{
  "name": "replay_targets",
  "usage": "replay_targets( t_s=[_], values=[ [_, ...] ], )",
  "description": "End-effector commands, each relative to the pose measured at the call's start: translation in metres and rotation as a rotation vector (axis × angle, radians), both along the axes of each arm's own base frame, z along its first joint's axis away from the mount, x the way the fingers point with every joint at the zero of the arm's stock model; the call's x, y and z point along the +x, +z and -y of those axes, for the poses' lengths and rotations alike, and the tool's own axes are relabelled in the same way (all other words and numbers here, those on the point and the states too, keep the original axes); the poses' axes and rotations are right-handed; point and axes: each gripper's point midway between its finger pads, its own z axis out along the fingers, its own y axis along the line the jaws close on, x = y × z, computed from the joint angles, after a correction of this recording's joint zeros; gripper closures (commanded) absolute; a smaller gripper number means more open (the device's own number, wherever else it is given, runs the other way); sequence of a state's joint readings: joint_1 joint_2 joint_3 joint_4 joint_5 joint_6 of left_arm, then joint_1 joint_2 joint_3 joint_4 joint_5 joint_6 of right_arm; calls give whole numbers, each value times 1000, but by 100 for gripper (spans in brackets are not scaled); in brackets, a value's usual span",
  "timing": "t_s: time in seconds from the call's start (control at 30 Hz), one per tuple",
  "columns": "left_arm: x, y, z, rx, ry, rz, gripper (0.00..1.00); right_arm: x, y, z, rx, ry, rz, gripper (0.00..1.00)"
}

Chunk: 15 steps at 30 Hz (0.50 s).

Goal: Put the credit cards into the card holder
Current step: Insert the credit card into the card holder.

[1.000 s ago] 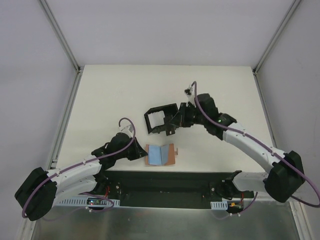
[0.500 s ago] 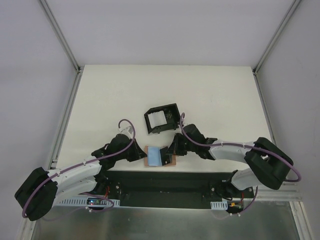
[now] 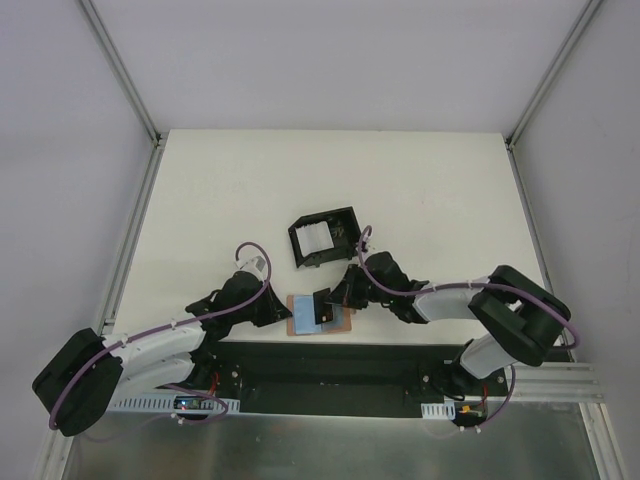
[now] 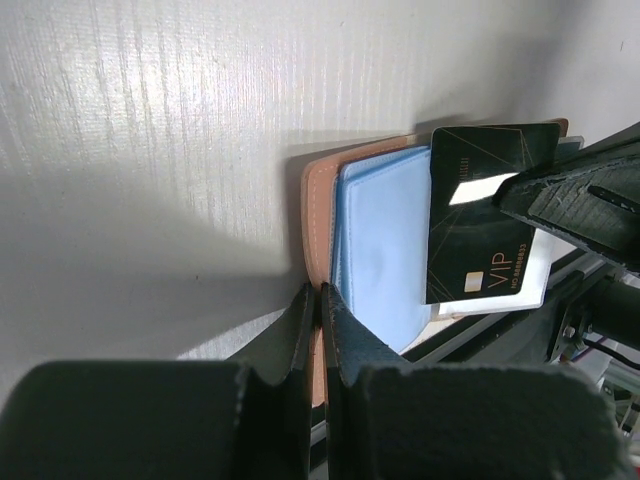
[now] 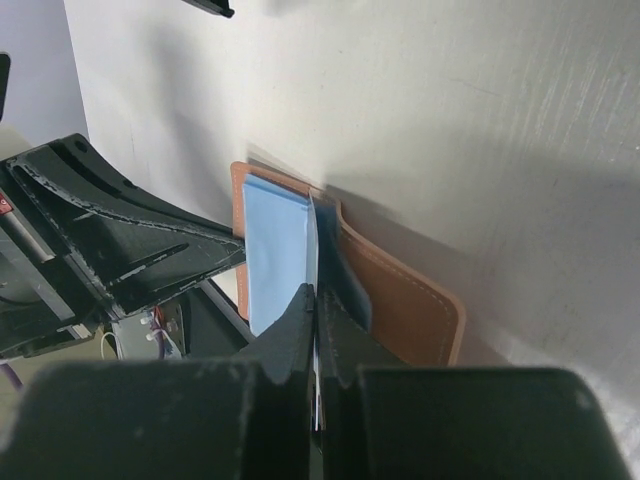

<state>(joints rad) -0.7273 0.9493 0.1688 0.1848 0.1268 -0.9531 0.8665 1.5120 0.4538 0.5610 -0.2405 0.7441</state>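
Note:
The tan card holder point(image 3: 342, 318) lies open at the table's near edge, a light blue panel point(image 3: 303, 312) on its inside; whether that is a card or lining I cannot tell. My left gripper point(image 3: 277, 309) is shut on the holder's left edge point(image 4: 314, 200), jaws pinching the tan leather point(image 4: 320, 290). My right gripper point(image 3: 343, 297) is shut on a black credit card with gold VIP lettering point(image 4: 488, 215) and holds it tilted over the holder's middle. In the right wrist view the card is edge-on between the fingers point(image 5: 315, 290), beside the blue panel point(image 5: 275, 250) and the tan flap point(image 5: 405, 300).
A black box frame with white pieces point(image 3: 322, 237) stands just behind the holder. The table's near edge and the dark base rail point(image 3: 330, 362) run right below the holder. Both arms close in on the holder from left and right.
My right arm has swung from the black box frame down to the card holder, bringing the black card over its open inside. My left gripper has stayed shut on the holder's edge.

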Motion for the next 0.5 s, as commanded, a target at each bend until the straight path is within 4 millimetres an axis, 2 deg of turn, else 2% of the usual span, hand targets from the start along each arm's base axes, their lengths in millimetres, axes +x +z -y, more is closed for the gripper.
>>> replay_targets(
  t_s=[0.0,0.27,0.47],
  values=[
    [-3,-10,-4,24,11,-13,100,-1,-3,-5,34,4,6,100],
    [-1,-11,-6,24,32,-14,100,-5,4,4,27,-12,12,100],
    [-1,-12,-7,30,35,-16,100,-7,2,8,16,-23,4,100]
  ],
)
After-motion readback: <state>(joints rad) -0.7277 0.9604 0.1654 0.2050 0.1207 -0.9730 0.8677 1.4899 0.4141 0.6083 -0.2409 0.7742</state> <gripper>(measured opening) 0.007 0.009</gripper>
